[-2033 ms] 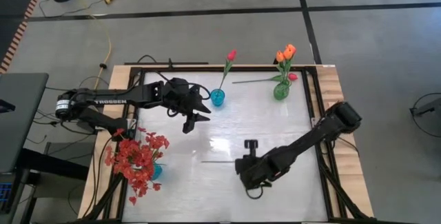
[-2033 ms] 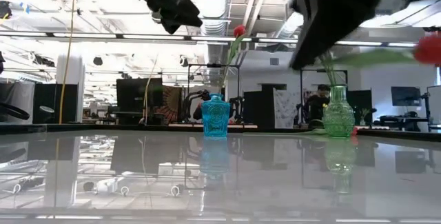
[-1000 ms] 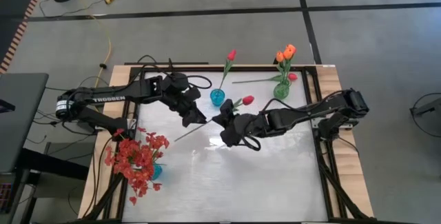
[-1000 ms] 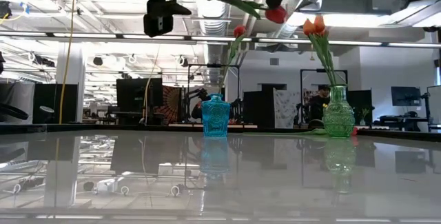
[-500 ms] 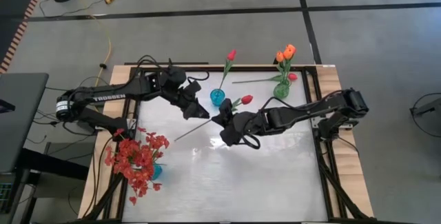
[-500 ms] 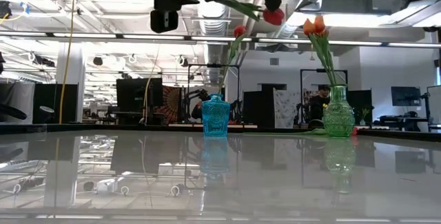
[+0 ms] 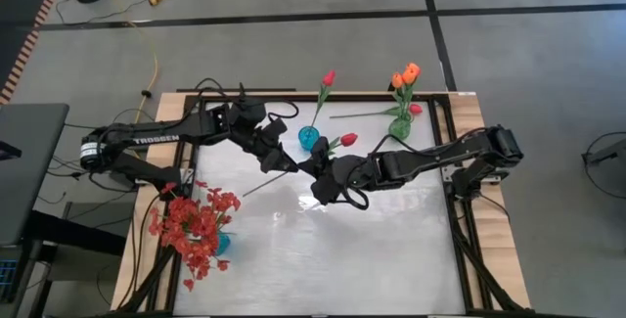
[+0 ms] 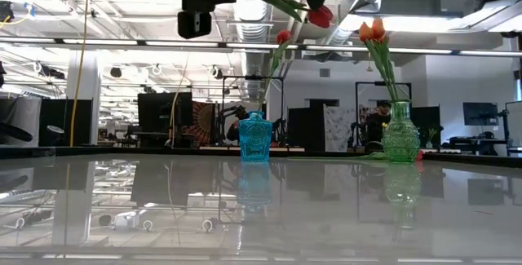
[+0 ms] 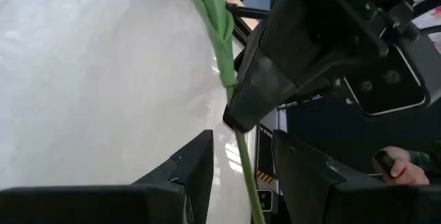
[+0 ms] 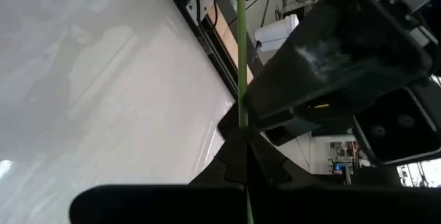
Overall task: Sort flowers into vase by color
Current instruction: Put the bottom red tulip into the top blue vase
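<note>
The bench (image 7: 323, 249) top is glossy white, mirror-smooth, edged in pale wood. At twelve o'clock stand a blue vase (image 8: 254, 137) and a green vase (image 8: 400, 143), both of clear faceted glass. The tulip stem (image 9: 222, 38) looks like matt green plastic. The left tool (image 9: 242, 172) is matt black plastic.

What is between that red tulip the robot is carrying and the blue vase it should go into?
Nothing visible: the red tulip, pinched in the right hand, hangs beside the blue vase.
</note>
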Controlling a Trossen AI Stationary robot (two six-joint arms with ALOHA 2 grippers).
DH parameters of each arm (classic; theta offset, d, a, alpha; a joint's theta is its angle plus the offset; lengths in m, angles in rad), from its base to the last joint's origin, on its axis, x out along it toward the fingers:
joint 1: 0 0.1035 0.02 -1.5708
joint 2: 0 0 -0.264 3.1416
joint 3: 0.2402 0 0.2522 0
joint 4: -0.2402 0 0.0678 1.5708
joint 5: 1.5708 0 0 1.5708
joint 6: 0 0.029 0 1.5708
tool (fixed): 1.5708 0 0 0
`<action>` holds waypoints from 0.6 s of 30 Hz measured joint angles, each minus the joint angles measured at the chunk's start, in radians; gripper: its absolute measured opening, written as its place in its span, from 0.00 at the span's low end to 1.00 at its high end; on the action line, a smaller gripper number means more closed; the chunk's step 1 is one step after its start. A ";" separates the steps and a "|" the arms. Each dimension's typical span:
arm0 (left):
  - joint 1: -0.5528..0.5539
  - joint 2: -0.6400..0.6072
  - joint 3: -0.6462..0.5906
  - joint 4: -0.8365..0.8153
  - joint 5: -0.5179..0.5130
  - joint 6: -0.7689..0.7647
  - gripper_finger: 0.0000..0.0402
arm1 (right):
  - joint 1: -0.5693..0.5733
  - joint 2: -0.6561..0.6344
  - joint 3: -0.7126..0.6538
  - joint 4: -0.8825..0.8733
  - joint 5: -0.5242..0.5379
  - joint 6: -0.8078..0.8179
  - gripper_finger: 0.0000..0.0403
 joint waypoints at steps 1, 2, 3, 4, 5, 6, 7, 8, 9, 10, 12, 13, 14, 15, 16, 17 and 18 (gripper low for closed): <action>0.000 0.005 0.000 0.006 0.011 -0.002 0.34 | -0.004 0.000 0.000 0.000 0.000 0.000 0.05; 0.000 0.009 0.000 0.003 0.024 -0.005 0.34 | -0.005 0.000 0.000 -0.001 0.000 0.000 0.05; 0.000 0.012 -0.001 0.001 0.035 -0.006 0.34 | -0.004 0.000 0.000 -0.003 0.000 0.000 0.05; -0.001 0.019 -0.001 0.009 0.045 -0.005 0.34 | -0.004 0.000 0.000 -0.002 -0.001 0.000 0.05; -0.002 0.023 -0.001 0.016 0.053 -0.004 0.34 | -0.004 0.000 0.000 -0.002 -0.001 0.000 0.05; -0.002 0.026 0.000 0.009 0.054 -0.003 0.34 | -0.004 0.000 0.000 -0.002 -0.001 0.000 0.05; -0.002 0.027 -0.001 0.001 0.054 -0.001 0.33 | -0.004 0.000 0.000 -0.002 -0.001 0.000 0.05; -0.001 0.027 -0.002 0.004 0.053 0.003 0.33 | -0.004 0.000 0.000 -0.003 -0.001 0.000 0.05; 0.000 0.026 -0.002 0.017 0.054 0.007 0.32 | -0.004 0.000 0.000 -0.003 -0.001 0.000 0.05; 0.002 0.026 0.000 0.023 0.054 0.010 0.30 | -0.004 0.000 0.000 -0.003 -0.001 -0.001 0.05; 0.007 0.026 -0.001 0.027 0.068 0.010 0.26 | -0.004 0.000 0.000 -0.003 -0.001 -0.008 0.05; 0.009 0.027 -0.001 0.035 0.077 0.010 0.23 | -0.002 0.000 0.000 -0.003 -0.002 -0.016 0.05; 0.011 0.027 -0.001 0.038 0.084 0.010 0.21 | -0.002 0.000 0.000 -0.002 -0.009 -0.023 0.05; 0.013 0.027 -0.001 0.037 0.093 0.010 0.18 | -0.002 0.000 0.000 0.001 -0.019 -0.024 0.05; 0.013 0.027 -0.001 0.037 0.095 0.013 0.16 | -0.002 -0.002 0.000 0.001 -0.023 -0.023 0.05; 0.013 0.027 -0.001 0.036 0.095 0.021 0.13 | -0.002 -0.002 0.000 0.001 -0.025 -0.024 0.05; 0.013 0.027 -0.001 0.032 0.097 0.026 0.11 | -0.001 -0.002 0.000 0.001 -0.027 -0.024 0.05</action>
